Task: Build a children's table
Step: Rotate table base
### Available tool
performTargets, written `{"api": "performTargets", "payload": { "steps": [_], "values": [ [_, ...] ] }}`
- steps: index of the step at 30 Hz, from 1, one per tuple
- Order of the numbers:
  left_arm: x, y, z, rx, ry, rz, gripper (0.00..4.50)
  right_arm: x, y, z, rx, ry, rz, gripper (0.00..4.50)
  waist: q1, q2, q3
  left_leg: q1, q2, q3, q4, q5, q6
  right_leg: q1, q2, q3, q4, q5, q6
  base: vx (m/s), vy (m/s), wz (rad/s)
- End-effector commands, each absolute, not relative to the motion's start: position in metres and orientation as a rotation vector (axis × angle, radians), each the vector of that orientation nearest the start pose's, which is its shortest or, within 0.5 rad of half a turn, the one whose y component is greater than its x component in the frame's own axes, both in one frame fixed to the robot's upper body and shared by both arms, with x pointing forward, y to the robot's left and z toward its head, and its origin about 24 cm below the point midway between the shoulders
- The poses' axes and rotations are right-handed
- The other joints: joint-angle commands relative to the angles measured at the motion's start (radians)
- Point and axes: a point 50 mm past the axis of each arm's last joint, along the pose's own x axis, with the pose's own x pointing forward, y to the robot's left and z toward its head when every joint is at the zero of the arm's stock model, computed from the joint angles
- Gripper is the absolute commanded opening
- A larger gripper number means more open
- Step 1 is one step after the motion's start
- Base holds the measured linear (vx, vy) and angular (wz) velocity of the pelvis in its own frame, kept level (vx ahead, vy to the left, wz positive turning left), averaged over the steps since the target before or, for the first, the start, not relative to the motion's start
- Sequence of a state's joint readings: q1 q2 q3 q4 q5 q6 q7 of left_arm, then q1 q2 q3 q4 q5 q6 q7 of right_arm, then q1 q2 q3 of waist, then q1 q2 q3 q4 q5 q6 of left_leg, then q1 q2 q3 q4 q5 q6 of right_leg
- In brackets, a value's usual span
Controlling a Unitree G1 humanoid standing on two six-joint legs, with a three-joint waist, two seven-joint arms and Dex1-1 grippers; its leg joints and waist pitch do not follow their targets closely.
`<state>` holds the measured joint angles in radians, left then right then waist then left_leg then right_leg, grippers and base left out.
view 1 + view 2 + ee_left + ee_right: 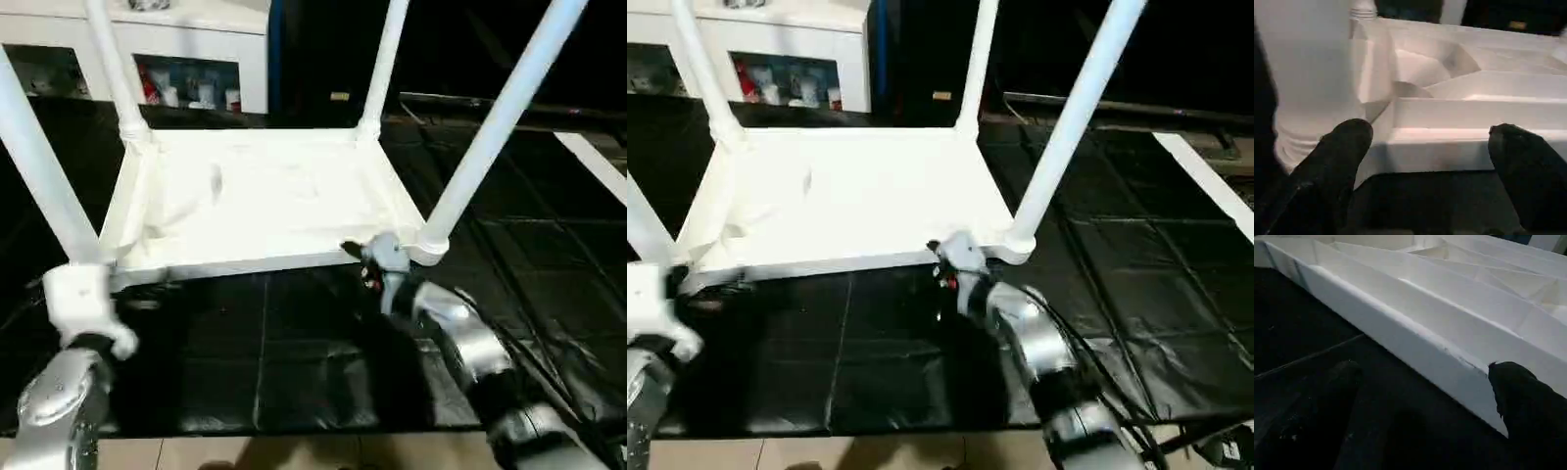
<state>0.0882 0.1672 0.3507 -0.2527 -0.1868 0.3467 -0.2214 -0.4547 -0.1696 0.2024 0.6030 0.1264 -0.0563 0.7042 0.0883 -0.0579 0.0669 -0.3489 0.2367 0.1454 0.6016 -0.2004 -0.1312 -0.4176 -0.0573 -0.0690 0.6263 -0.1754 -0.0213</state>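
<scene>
1. Head views: the children's table is lying upside down on the black floor mat, its four legs standing up from the corner sockets. Its long near rim is running across in front of the robot, so each arm is facing its own end of that rim. The right claw is sitting just at the rim near the right corner leg, and the left claw is waiting by the left corner.

2. Left wrist view: the left claw's fingers are standing wide apart and holding nothing, with the rim lying straight ahead between them and the corner leg just beside.

3. Right wrist view: the right claw's fingers are spread and empty too, one tip sitting against the rim's outer face, the rim slanting across ahead.
</scene>
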Motion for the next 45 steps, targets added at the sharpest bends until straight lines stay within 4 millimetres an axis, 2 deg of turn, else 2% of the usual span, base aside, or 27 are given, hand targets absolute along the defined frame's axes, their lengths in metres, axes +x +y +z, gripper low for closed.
{"api": "performTargets", "payload": {
  "steps": [1, 4, 5, 6, 8, 11, 12, 13, 14, 16, 17, 18, 19, 21, 23, 26, 30, 32, 35, 36, 38, 40, 41, 42, 43, 44, 45],
  "values": [
    [0.223, 0.253, 0.069, 0.007, 0.088, 0.163, 4.48, 0.310, -0.103, 0.031, -0.090, 0.176, 0.900, 4.50, 0.000, 0.032, -0.059, -0.003, -0.011, 0.014, -0.082, -0.345, 0.022, 0.044, -0.050, 0.036, -0.104, -0.411, -0.100, 0.000, 0.000, 0.00],
    [0.223, 0.253, 0.072, 0.044, 0.043, 0.201, 4.48, 0.306, -0.104, 0.031, -0.086, 0.192, 0.896, 4.50, -0.002, 0.029, -0.059, -0.005, -0.012, 0.012, -0.082, -0.345, 0.023, 0.044, -0.051, 0.036, -0.106, -0.427, -0.086, 0.000, 0.000, 0.00],
    [0.223, 0.255, 0.073, 0.045, 0.032, 0.237, 4.48, 0.304, -0.104, 0.031, -0.084, 0.197, 0.895, 4.50, -0.002, 0.033, -0.058, -0.006, -0.013, 0.011, -0.083, -0.342, 0.022, 0.045, -0.049, 0.036, -0.106, -0.423, -0.086, 0.000, 0.000, 0.00],
    [0.223, 0.259, 0.074, 0.051, 0.024, 0.275, 4.48, 0.303, -0.104, 0.031, -0.082, 0.201, 0.896, 4.50, -0.002, 0.030, -0.059, -0.006, -0.012, 0.012, -0.082, -0.339, 0.022, 0.044, -0.049, 0.036, -0.107, -0.414, -0.082, 0.000, 0.000, 0.00],
    [0.224, 0.269, 0.078, 0.054, -0.006, 0.372, 4.48, 0.300, -0.102, 0.030, -0.076, 0.216, 0.919, 4.50, -0.002, 0.031, -0.060, -0.004, -0.013, 0.012, -0.081, -0.339, 0.024, 0.043, -0.047, 0.034, -0.105, -0.405, -0.084, 0.000, 0.000, 0.00],
    [0.225, 0.272, 0.080, 0.047, -0.019, 0.401, 4.48, 0.297, -0.100, 0.030, -0.074, 0.227, 0.942, 4.50, -0.001, 0.031, -0.061, -0.004, -0.012, 0.011, -0.081, -0.326, 0.025, 0.044, -0.048, 0.035, -0.103, -0.382, -0.091, 0.000, 0.000, 0.00],
    [0.227, 0.272, 0.080, 0.035, -0.026, 0.392, 4.48, 0.294, -0.098, 0.031, -0.037, 0.234, 0.972, 4.50, -0.002, 0.024, -0.062, -0.006, -0.011, 0.012, -0.081, -0.315, 0.027, 0.046, -0.048, 0.036, -0.100, -0.363, -0.099, 0.000, 0.000, 0.00],
    [0.229, 0.272, 0.081, 0.030, -0.028, 0.383, 4.48, 0.292, -0.097, 0.031, -0.025, 0.235, 0.982, 4.50, 0.001, 0.030, -0.063, -0.006, -0.010, 0.011, -0.082, -0.305, 0.028, 0.046, -0.049, 0.038, -0.097, -0.343, -0.105, 0.000, 0.000, 0.00],
    [0.232, 0.272, 0.082, 0.028, -0.035, 0.374, 4.48, 0.290, -0.096, 0.032, -0.001, 0.239, 1.006, 4.50, 0.001, 0.031, -0.063, -0.005, -0.009, 0.012, -0.082, -0.303, 0.029, 0.045, -0.049, 0.038, -0.098, -0.333, -0.108, 0.000, 0.000, 0.00],
    [0.238, 0.274, 0.084, 0.022, -0.041, 0.350, 4.48, 0.287, -0.093, 0.033, 0.034, 0.244, 1.045, 4.50, 0.004, 0.021, -0.067, -0.006, -0.008, 0.012, -0.082, -0.276, 0.033, 0.048, -0.049, 0.039, -0.091, -0.287, -0.123, 0.000, 0.000, 0.00],
    [0.244, 0.276, 0.085, 0.013, -0.042, 0.322, 4.48, 0.284, -0.091, 0.034, 0.059, 0.249, 1.073, 4.50, 0.007, 0.025, -0.066, -0.005, -0.010, 0.013, -0.082, -0.270, 0.035, 0.048, -0.049, 0.040, -0.092, -0.281, -0.125, 0.000, 0.000, 0.00],
    [0.249, 0.278, 0.086, 0.015, -0.042, 0.297, 4.48, 0.283, -0.090, 0.035, 0.079, 0.255, 1.089, 4.50, 0.009, 0.022, -0.065, -0.004, -0.012, 0.014, -0.082, -0.269, 0.036, 0.048, -0.049, 0.041, -0.091, -0.280, -0.124, 0.000, 0.000, 0.00],
    [0.251, 0.280, 0.087, 0.016, -0.041, 0.286, 4.48, 0.282, -0.090, 0.035, 0.088, 0.258, 1.095, 4.50, 0.010, 0.024, -0.067, -0.006, -0.011, 0.011, -0.085, -0.260, 0.032, 0.052, -0.052, 0.040, -0.087, -0.272, -0.125, 0.000, 0.000, 0.00],
    [0.263, 0.285, 0.090, 0.013, -0.020, 0.213, 4.48, 0.283, -0.089, 0.034, 0.093, 0.272, 1.090, 4.50, 0.009, 0.025, -0.067, -0.005, -0.008, 0.011, -0.085, -0.249, 0.018, 0.051, -0.056, 0.041, -0.084, -0.259, -0.138, 0.000, 0.000, 0.00],
    [0.267, 0.286, 0.092, 0.015, -0.017, 0.192, 4.48, 0.284, -0.089, 0.033, 0.092, 0.275, 1.083, 4.50, 0.010, 0.025, -0.067, -0.002, -0.013, 0.014, -0.083, -0.247, 0.014, 0.049, -0.056, 0.042, -0.085, -0.264, -0.138, 0.000, 0.000, 0.00],
    [0.278, 0.286, 0.099, -0.016, -0.007, 0.032, 4.48, 0.292, -0.092, 0.028, 0.085, 0.310, 0.981, 4.50, 0.011, 0.029, -0.069, 0.000, -0.012, 0.014, -0.083, -0.226, -0.005, 0.051, -0.060, 0.044, -0.079, -0.236, -0.156, 0.000, 0.000, 0.00],
    [0.282, 0.283, 0.101, -0.060, 0.025, -0.130, 4.48, 0.298, -0.095, 0.019, 0.047, 0.370, 0.878, 4.50, 0.015, 0.033, -0.069, 0.004, -0.012, 0.016, -0.083, -0.231, -0.021, 0.049, -0.059, 0.044, -0.074, -0.219, -0.174, 0.000, 0.000, 0.00],
    [0.282, 0.283, 0.101, -0.070, 0.032, -0.156, 4.48, 0.298, -0.095, 0.018, 0.040, 0.378, 0.869, 4.50, 0.020, 0.034, -0.069, 0.006, -0.011, 0.017, -0.084, -0.232, -0.026, 0.049, -0.058, 0.044, -0.074, -0.208, -0.176, 0.000, 0.000, 0.00],
    [0.272, 0.270, 0.105, -0.142, 0.087, -0.450, 4.48, 0.302, -0.094, 0.012, 0.007, 0.409, 0.797, 4.50, 0.025, 0.039, -0.069, 0.007, -0.012, 0.018, -0.086, -0.232, -0.041, 0.047, -0.060, 0.045, -0.066, -0.190, -0.191, 0.000, 0.000, 0.00],
    [0.269, 0.268, 0.105, -0.144, 0.096, -0.498, 4.48, 0.304, -0.094, 0.011, 0.006, 0.412, 0.779, 4.50, 0.024, 0.039, -0.067, 0.006, -0.011, 0.017, -0.088, -0.243, -0.044, 0.048, -0.061, 0.045, -0.067, -0.203, -0.189, 0.000, 0.000, 0.00],
    [0.261, 0.262, 0.106, -0.152, 0.127, -0.599, 4.48, 0.307, -0.095, 0.009, 0.004, 0.418, 0.740, 4.50, 0.026, 0.039, -0.067, 0.014, -0.009, 0.020, -0.087, -0.265, -0.046, 0.044, -0.061, 0.046, -0.069, -0.207, -0.193, 0.000, 0.000, 0.00],
    [0.258, 0.259, 0.106, -0.157, 0.142, -0.639, 4.48, 0.308, -0.095, 0.009, 0.002, 0.421, 0.727, 4.50, 0.023, 0.040, -0.062, 0.009, -0.010, 0.019, -0.092, -0.297, -0.045, 0.046, -0.058, 0.046, -0.072, -0.245, -0.183, 0.000, 0.000, 0.00],
    [0.254, 0.256, 0.106, -0.166, 0.160, -0.689, 4.48, 0.310, -0.095, 0.008, -0.002, 0.423, 0.712, 4.50, 0.022, 0.036, -0.062, 0.010, -0.010, 0.019, -0.092, -0.303, -0.044, 0.047, -0.059, 0.046, -0.075, -0.260, -0.177, 0.000, 0.000, 0.00],
    [0.244, 0.245, 0.106, -0.178, 0.206, -0.803, 4.48, 0.312, -0.093, 0.007, -0.008, 0.425, 0.696, 4.50, 0.021, 0.032, -0.065, 0.003, -0.008, 0.014, -0.092, -0.292, -0.048, 0.053, -0.068, 0.047, -0.066, -0.277, -0.177, 0.000, 0.000, 0.00],
    [0.228, 0.224, 0.107, -0.194, 0.276, -0.978, 4.48, 0.315, -0.089, 0.005, -0.016, 0.426, 0.687, 4.50, 0.018, 0.025, -0.060, 0.002, -0.007, 0.015, -0.094, -0.298, -0.048, 0.051, -0.066, 0.047, -0.071, -0.315, -0.163, 0.000, 0.000, 0.00],
    [0.226, 0.221, 0.107, -0.196, 0.284, -0.999, 4.48, 0.315, -0.089, 0.005, -0.017, 0.426, 0.687, 4.50, 0.018, 0.029, -0.061, 0.006, -0.007, 0.015, -0.092, -0.308, -0.048, 0.046, -0.067, 0.048, -0.070, -0.326, -0.166, 0.000, 0.000, 0.00],
    [0.224, 0.217, 0.107, -0.199, 0.293, -1.029, 4.48, 0.315, -0.088, 0.005, -0.016, 0.426, 0.687, 4.50, 0.010, 0.025, -0.057, 0.003, -0.008, 0.015, -0.097, -0.319, -0.047, 0.047, -0.061, 0.047, -0.075, -0.344, -0.160, 0.000, 0.000, 0.00]
  ]
}}
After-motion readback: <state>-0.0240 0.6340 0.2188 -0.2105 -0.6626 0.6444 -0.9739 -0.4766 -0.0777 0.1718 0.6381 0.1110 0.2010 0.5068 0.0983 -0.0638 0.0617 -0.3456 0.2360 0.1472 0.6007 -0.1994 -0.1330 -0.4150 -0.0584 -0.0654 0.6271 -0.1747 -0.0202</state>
